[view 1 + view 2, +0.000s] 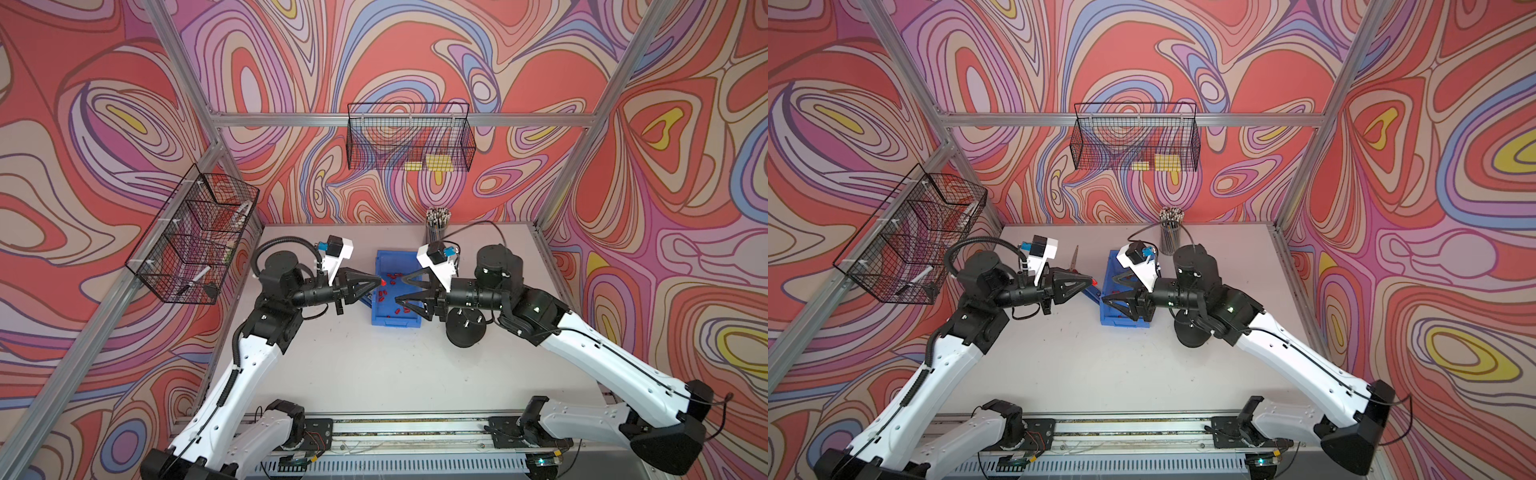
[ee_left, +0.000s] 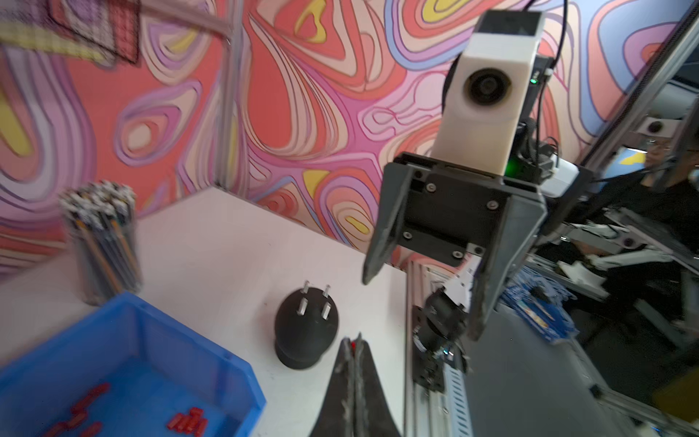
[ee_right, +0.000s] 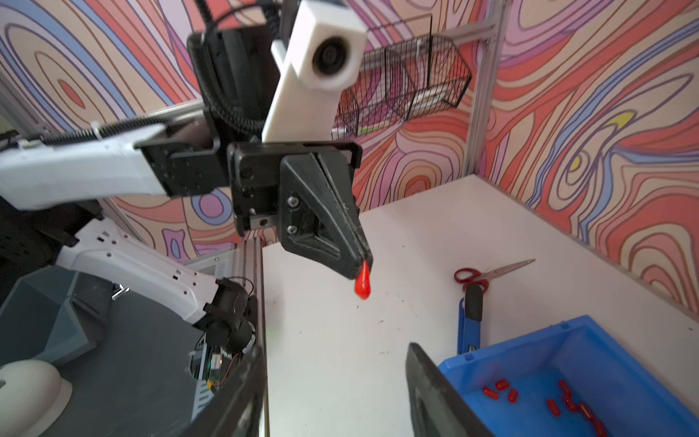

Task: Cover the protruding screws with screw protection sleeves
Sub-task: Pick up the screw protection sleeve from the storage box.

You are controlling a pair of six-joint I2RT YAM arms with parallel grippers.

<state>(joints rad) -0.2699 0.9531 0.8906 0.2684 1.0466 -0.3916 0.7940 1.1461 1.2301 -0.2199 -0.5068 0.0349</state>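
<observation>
Pale tabletop [image 1: 374, 374] boxed in by swirling red, pink and lilac walls, with a wire basket [image 1: 409, 137] on the back wall and a second basket [image 1: 195, 237] at the side. In both top views: blue bin [image 1: 399, 322] mid-table holding scattered loose sleeves [image 1: 390, 293], pencil bundle [image 1: 437, 224] behind it, black base [image 1: 465, 328] just beside it and partly under the right arm, studs [image 1: 467, 322] bare. Near the bin's left side, left gripper [image 1: 379, 282] pressed together on one red sleeve [image 1: 383, 282]; facing it over the bin, right gripper [image 1: 401, 290] spread and empty. In a top view, hides most of the bin, with scissors [image 1: 1075, 259] beyond the left gripper. From the left wrist: four studs [image 2: 314, 302] upright and uncovered, red sleeve [image 2: 353, 345] barely showing between closed tips, right gripper [image 2: 420, 307] wide apart in front of the table edge. From the right wrist: red sleeve [image 3: 362, 283] poking out below the left gripper [image 3: 363, 263], scissors [image 3: 488, 274] and a blue-handled tool [image 3: 469, 321] flat on the table beside the bin [image 3: 529, 352].
</observation>
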